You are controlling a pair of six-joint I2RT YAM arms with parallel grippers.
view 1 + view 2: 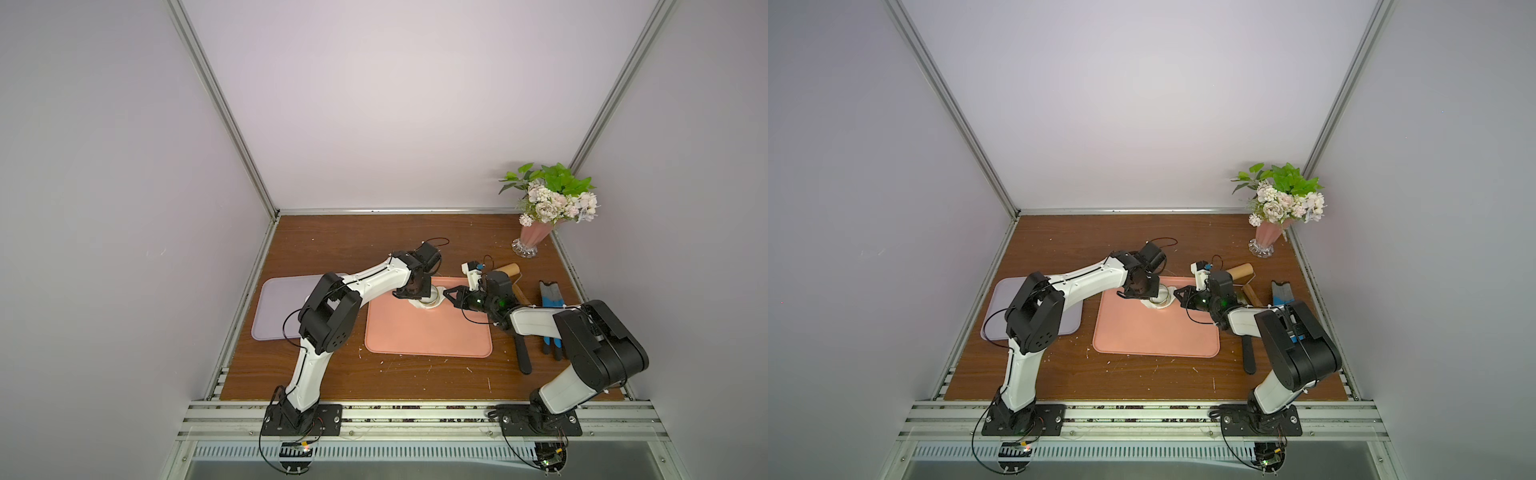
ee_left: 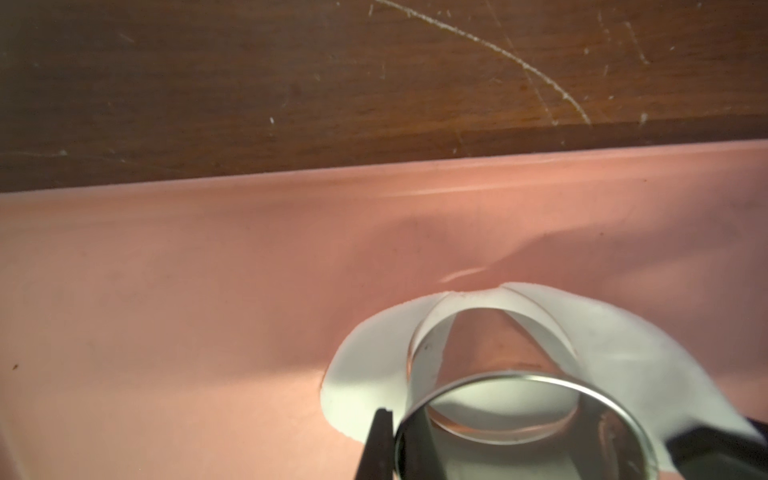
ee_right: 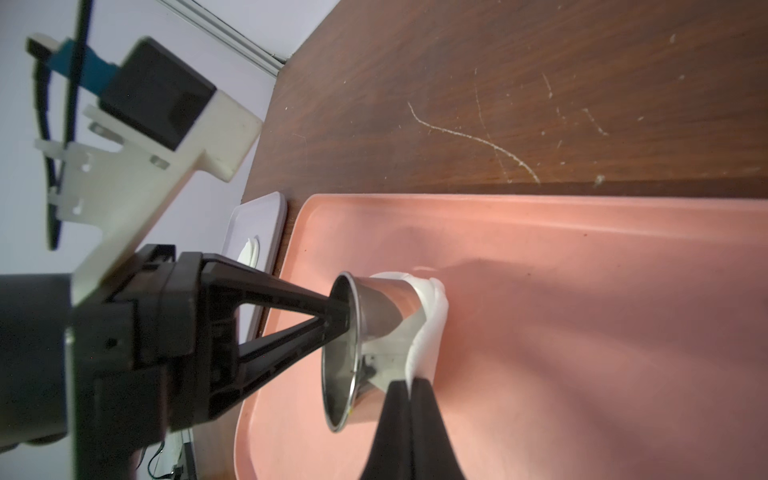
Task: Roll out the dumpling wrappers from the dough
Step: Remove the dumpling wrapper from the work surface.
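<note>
The dough (image 2: 365, 365) lies as a thin white sheet on the pink mat (image 3: 582, 332), near the mat's far edge and about midway along it. The steel ring cutter (image 3: 382, 307) stands on it. The left gripper (image 3: 338, 316) is closed narrow on the cutter's upper rim. The right gripper (image 3: 409, 384) is pinched tight on the thin edge of the dough, just beside the cutter's base. Treat this as the cut-and-strip step. Press the cutter square to the pink mat so that its whole lower edge bites; a tilted ring is likely to leave the disc attached on one side. Draw the pinched edge low and away from the cutter, slowly, because a sheet this thin probably stretches or tears. Do not lift the cutter until the surrounding dough parts cleanly. Finished dumpling wrappers (image 3: 249, 251) sit on the lilac mat (image 3: 270, 212), just beside the pink mat's left edge; that is the likely destination.
</note>
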